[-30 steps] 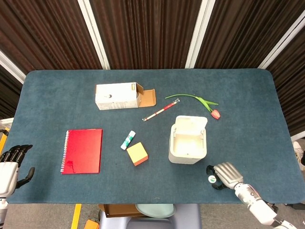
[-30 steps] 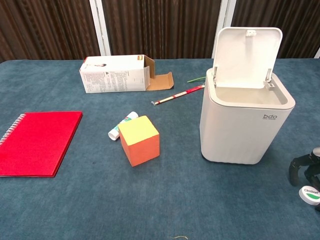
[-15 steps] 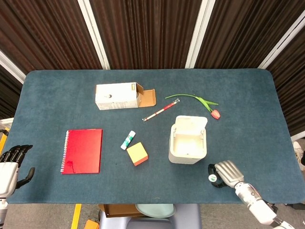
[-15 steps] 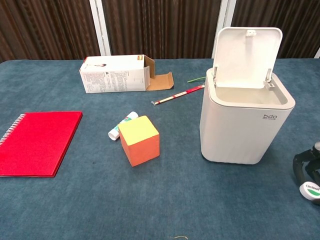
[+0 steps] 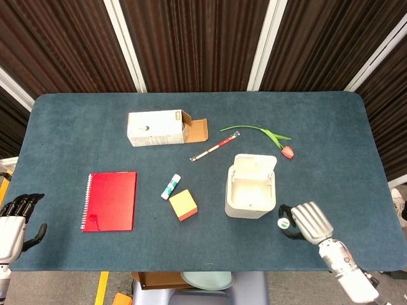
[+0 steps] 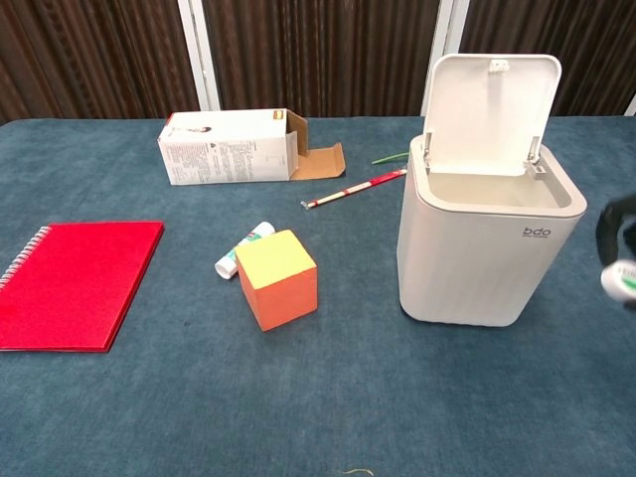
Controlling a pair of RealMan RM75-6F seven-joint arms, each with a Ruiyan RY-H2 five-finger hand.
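A: What is seen nearest on the blue cloth-covered table [image 5: 76, 121]?
B: A small green-and-white object [image 5: 283, 223] is grasped by the right hand [image 5: 304, 222], just right of the open white bin [image 5: 251, 190]. The left hand [image 5: 14, 219] is held released off the near left edge.
A: And farther?
B: An orange block [image 5: 183, 204], red notebook [image 5: 110, 200], glue stick [image 5: 171, 186], carton [image 5: 156, 128], tulip [image 5: 270, 137], then dark slatted walls [image 5: 191, 38].

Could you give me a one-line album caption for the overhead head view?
Robot's right hand holds a small round white-and-green object beside an open white bin on a blue table.
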